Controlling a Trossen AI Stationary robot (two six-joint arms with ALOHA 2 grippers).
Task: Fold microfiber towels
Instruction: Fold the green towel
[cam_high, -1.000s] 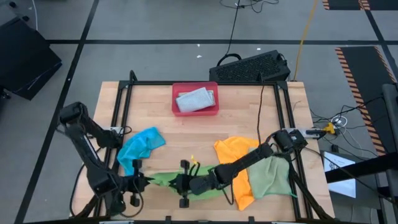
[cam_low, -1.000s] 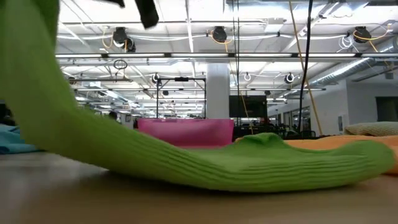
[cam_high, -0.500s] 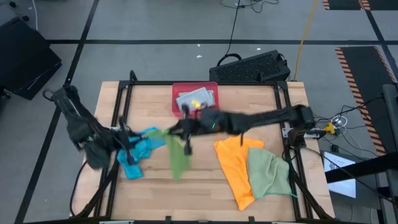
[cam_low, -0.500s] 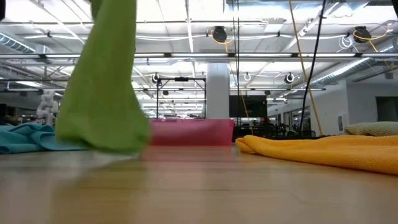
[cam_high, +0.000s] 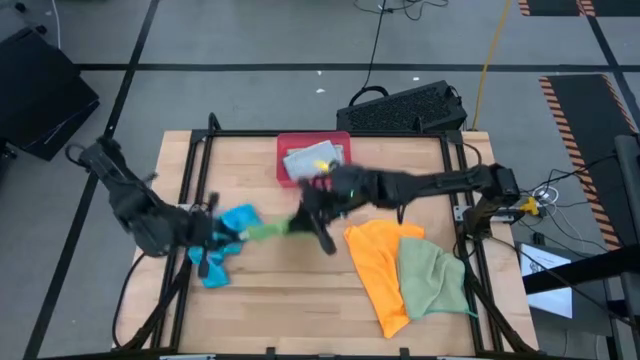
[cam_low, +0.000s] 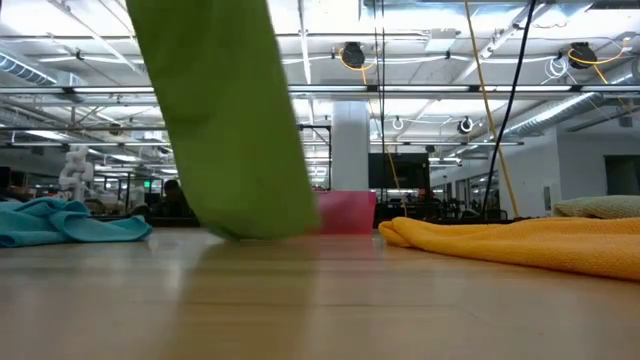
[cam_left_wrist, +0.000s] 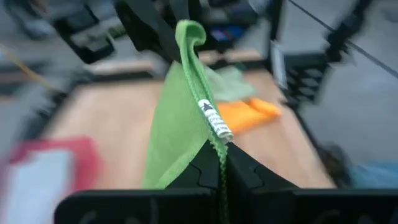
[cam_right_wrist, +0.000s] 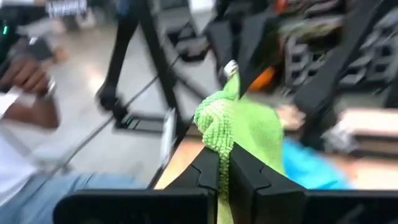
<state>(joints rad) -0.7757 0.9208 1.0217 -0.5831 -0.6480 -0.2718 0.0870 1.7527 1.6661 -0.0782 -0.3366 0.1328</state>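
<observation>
A bright green microfiber towel (cam_high: 265, 230) hangs between my two grippers over the table's middle left. My left gripper (cam_high: 225, 232) is shut on one end and my right gripper (cam_high: 303, 218) on the other. In the low view the green towel (cam_low: 225, 110) drops as a wide sheet to about table height. A blue towel (cam_high: 232, 222) lies crumpled under my left gripper. An orange towel (cam_high: 375, 262) and a pale green one (cam_high: 435, 280) lie spread at the right. A folded grey towel (cam_high: 312, 160) rests in the red tray (cam_high: 285, 176). My left gripper pinches the green towel's edge (cam_left_wrist: 214, 140) between its two fingers, close to a small white label (cam_left_wrist: 216, 119). The cloth runs taut from there toward the other gripper. My right gripper pinches a bunched corner of the green towel (cam_right_wrist: 217, 127) between its two fingers, coming nearly level from the table's right. The bunch stands up above the fingertips and the rest hangs below.
A black metal frame (cam_high: 200, 150) borders the wooden table. A dark keyboard-like case (cam_high: 405, 108) lies past the far edge. In the right wrist view a person's hand (cam_right_wrist: 25, 73) shows beyond the table. Bare wood (cam_high: 290, 300) lies along the near edge.
Both grippers have risen from the table's near edge and gone toward its far side, staying shut. The green towel, which lay bunched on the wood, has been lifted and now hangs stretched between them over the table's middle.
</observation>
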